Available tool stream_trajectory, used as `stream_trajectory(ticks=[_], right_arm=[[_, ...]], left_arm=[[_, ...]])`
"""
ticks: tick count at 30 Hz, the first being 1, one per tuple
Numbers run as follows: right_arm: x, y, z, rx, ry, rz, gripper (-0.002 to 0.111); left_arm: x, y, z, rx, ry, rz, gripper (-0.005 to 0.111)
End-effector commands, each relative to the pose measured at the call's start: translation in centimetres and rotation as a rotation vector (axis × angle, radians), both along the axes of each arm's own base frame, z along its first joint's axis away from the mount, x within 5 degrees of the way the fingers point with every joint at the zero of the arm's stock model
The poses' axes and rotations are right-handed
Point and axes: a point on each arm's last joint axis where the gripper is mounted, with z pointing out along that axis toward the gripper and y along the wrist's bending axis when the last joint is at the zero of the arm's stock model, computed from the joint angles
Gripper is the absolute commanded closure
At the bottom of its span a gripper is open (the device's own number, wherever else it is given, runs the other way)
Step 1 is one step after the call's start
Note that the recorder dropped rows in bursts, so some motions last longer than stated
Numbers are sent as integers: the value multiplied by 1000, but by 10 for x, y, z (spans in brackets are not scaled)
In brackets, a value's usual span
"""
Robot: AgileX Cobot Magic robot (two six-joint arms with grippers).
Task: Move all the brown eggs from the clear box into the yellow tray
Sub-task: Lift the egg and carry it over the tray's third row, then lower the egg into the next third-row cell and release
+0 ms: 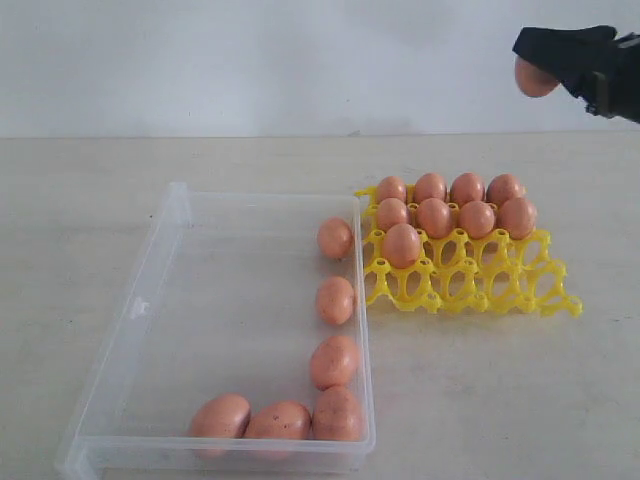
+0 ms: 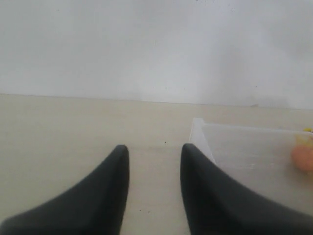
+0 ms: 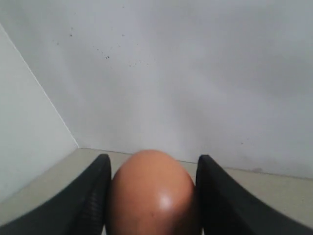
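Tabletop (image 1: 90, 170), exterior view: clear box (image 1: 180, 205) at eight o'clock holds six brown eggs (image 1: 335, 300) along its right and near walls. The yellow tray (image 1: 500, 290) at three o'clock carries nine. At two o'clock, right gripper (image 1: 545, 65) pinches one egg (image 1: 532, 80).

Left wrist view: left gripper (image 2: 155, 149) spread, nothing between.

Right wrist view: egg (image 3: 152, 196) clamped between both fingers (image 3: 93, 196).

clear box (image 1: 150, 275) transparent glossy plastic; yellow tray (image 1: 490, 285) shiny plastic; brown eggs (image 1: 335, 300) smooth, faint sheen; table (image 1: 480, 400) matt.

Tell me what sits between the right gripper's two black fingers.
One smooth pinkish-brown egg fills the gap between the right gripper's fingers, clearest in the right wrist view.
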Motion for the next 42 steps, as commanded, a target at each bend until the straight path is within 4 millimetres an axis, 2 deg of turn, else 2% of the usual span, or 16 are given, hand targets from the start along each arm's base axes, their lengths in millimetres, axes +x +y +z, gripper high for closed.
stream_trajectory(ticks=[1, 5, 7, 9, 12, 15, 19, 25, 27, 29, 31, 36, 42], right_arm=[[-44, 12, -2, -241, -198, 20, 109], [-53, 24, -45, -577, 41, -221, 109], [-53, 39, -54, -605, 39, -193, 109], [-51, 59, -60, -638, -32, -78, 109], [-33, 72, -79, -710, -30, -29, 109], [-8, 73, -93, -639, 59, -64, 109], [-9, 84, -95, -605, 79, 86, 109], [-10, 84, -96, -595, 102, 90, 109], [-8, 79, -112, -695, 132, 72, 109], [-8, 79, -117, -646, 192, 59, 109], [-10, 86, -111, -595, 129, 125, 109], [-10, 84, -114, -610, 168, 103, 109], [-2, 80, -108, -500, 197, -14, 109]], left_arm=[[0, -1, 1, 0, -15, -7, 69], [0, -2, 5, -2, -58, -21, 69], [0, -2, 5, -1, -61, -22, 70], [0, -2, 4, 4, -57, -21, 71], [0, -1, 4, 28, -54, -17, 72], [0, -1, 4, 31, -52, -16, 75], [0, -1, 4, 32, -50, -16, 78], [0, -1, 3, 51, -41, -13, 79], [0, 0, 0, 64, -10, -3, 79], [0, 0, -1, 64, -4, -1, 79], [0, 0, -1, 64, -4, -1, 79], [0, 0, -1, 64, -4, -1, 79], [0, 0, 1, 63, -24, -8, 79]])
